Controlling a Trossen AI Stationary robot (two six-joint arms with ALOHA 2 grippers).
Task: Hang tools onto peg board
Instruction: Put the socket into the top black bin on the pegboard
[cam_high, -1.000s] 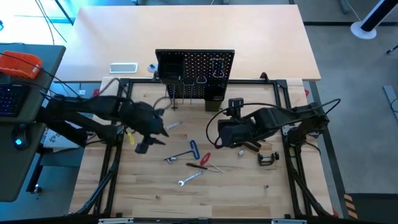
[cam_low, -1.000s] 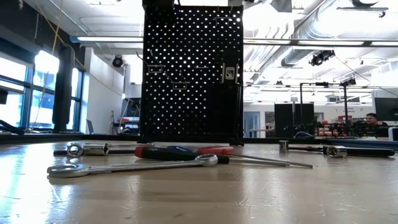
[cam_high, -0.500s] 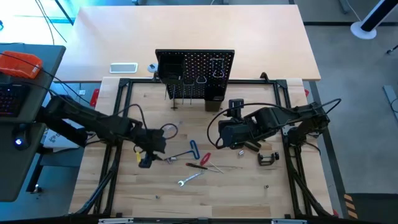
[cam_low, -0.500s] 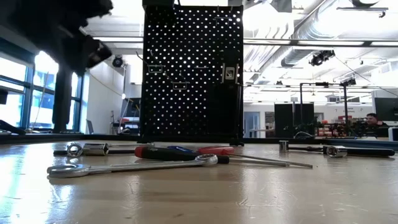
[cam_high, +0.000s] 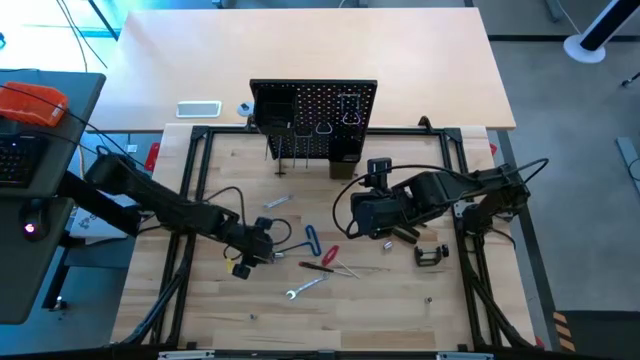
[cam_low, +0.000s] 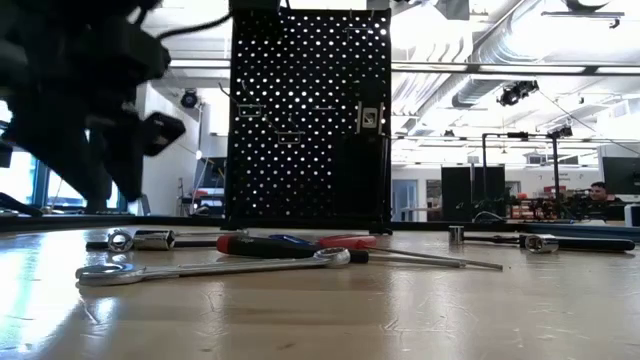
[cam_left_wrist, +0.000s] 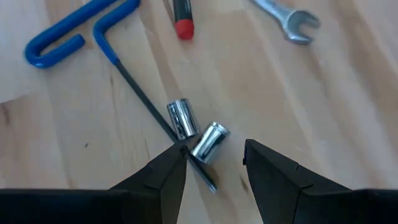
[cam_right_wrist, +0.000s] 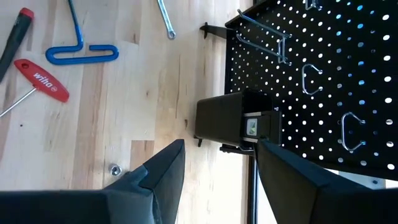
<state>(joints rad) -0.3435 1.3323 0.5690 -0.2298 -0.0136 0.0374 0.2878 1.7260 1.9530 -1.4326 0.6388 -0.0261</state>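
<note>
Wooden desk (cam_high: 400, 310) inside a black frame carries the scattered tools; the peg board (cam_high: 313, 120) stands upright at the far edge, its hooks bare as far as can be seen.

Left hand (cam_left_wrist: 214, 163) hovers low at centre-left, fingers parted and empty, directly over two small chrome sockets (cam_left_wrist: 198, 129) that lie touching each other beside the shaft of the blue T hex key (cam_left_wrist: 81, 31). A red screwdriver (cam_high: 325, 262) and a silver wrench (cam_high: 306, 287) lie just right of them.

Right hand (cam_right_wrist: 217, 163) waits right of centre, released and holding nothing, facing the board's black bin (cam_right_wrist: 233, 121).

Assessment: the sockets are rigid, polished and round, hence slippery and liable to roll or skid apart. Grip one across its barrel, squarely. The hex key is light and stiff; its blue handle offers the surest hold.
</note>
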